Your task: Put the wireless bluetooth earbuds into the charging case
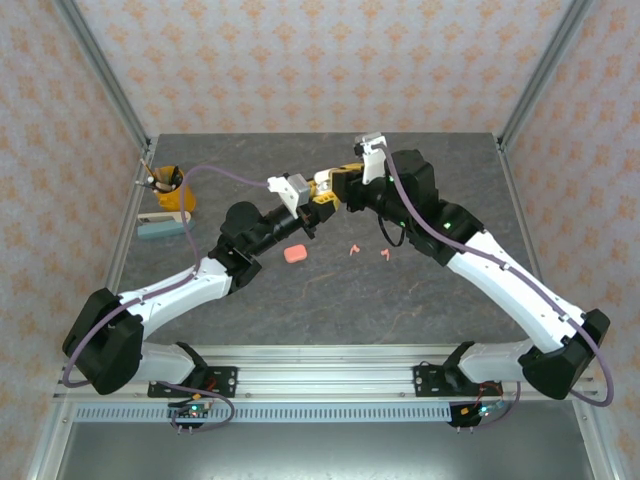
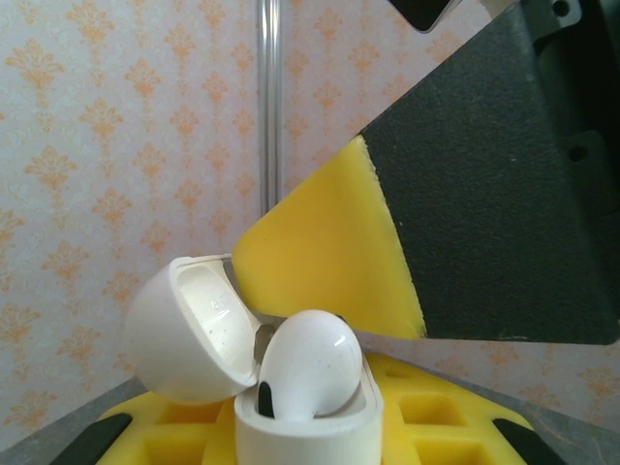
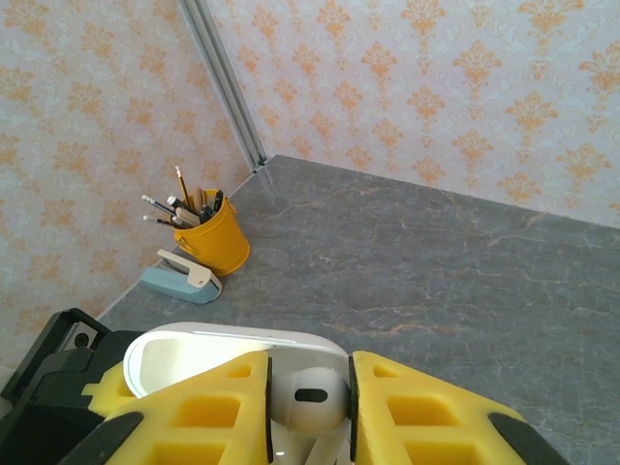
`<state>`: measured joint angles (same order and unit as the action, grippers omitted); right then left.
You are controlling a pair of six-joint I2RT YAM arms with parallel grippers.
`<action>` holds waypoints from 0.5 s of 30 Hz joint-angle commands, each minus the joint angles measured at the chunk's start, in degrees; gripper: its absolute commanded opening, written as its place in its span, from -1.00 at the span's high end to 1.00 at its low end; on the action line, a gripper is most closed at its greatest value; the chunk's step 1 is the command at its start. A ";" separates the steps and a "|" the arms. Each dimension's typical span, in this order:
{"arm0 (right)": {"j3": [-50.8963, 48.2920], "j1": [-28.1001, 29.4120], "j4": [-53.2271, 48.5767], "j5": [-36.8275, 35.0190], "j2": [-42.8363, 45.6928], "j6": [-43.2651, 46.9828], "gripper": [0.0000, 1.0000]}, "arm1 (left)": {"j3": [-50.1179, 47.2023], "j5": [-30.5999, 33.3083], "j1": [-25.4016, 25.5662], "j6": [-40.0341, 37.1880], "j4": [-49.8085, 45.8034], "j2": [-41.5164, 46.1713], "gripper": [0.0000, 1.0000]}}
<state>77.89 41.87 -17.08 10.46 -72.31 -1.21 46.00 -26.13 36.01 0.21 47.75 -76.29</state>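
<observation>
Sitting in the open white charging case (image 2: 334, 431), a white earbud (image 2: 310, 363) is showing its rounded head above the rim, a dark oval port facing the left wrist camera. The case's lid (image 2: 189, 334) is hanging back to the left on its hinge, its pale hollow inside exposed.

The left gripper (image 2: 305, 426) is clenching the body of the case between its yellow fingers and holding it up off the table, near the middle of the work area. The right gripper (image 3: 310, 412) is reaching in from the opposite side and pinching the earbud's head between its two yellow pads (image 3: 218, 407); in the right wrist view the white bud is filling the narrow gap between them, with the case lid lying just behind. In the left wrist view one of that claw's yellow fingertips is pressing against the lid's edge just above the bud.

Below the meeting grippers, two coral-pink earbuds (image 1: 352, 249) (image 1: 384, 255) are lying on the grey table (image 1: 440, 300), near each other, and a coral-pink case (image 1: 294, 253) is sitting to their left. Far off at the left edge, a yellow cup (image 1: 172, 187) of pencils is standing beside a pale teal stapler (image 1: 163, 224).
</observation>
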 commanded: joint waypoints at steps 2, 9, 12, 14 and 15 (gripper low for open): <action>-2.15 1.53 0.07 1.87 1.80 0.80 0.53 | 2.34 0.73 0.47 0.32 4.03 -0.09 1.00; -2.85 1.64 1.06 3.31 2.36 -0.55 0.47 | 2.69 0.70 0.47 0.32 3.96 -0.35 1.00; -2.79 1.64 1.21 3.78 2.30 -1.15 0.41 | 2.66 0.64 0.47 0.41 3.85 -0.46 1.00; -2.76 1.59 1.43 3.57 2.35 -1.34 0.38 | 2.56 0.64 0.47 0.43 3.85 -0.45 1.00; -2.66 1.65 1.44 3.38 2.35 -1.53 0.36 | 2.48 0.64 0.49 0.45 3.84 -0.47 1.00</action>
<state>75.83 42.50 -16.21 11.53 -70.87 -1.87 46.15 -26.15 36.07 0.21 47.81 -76.47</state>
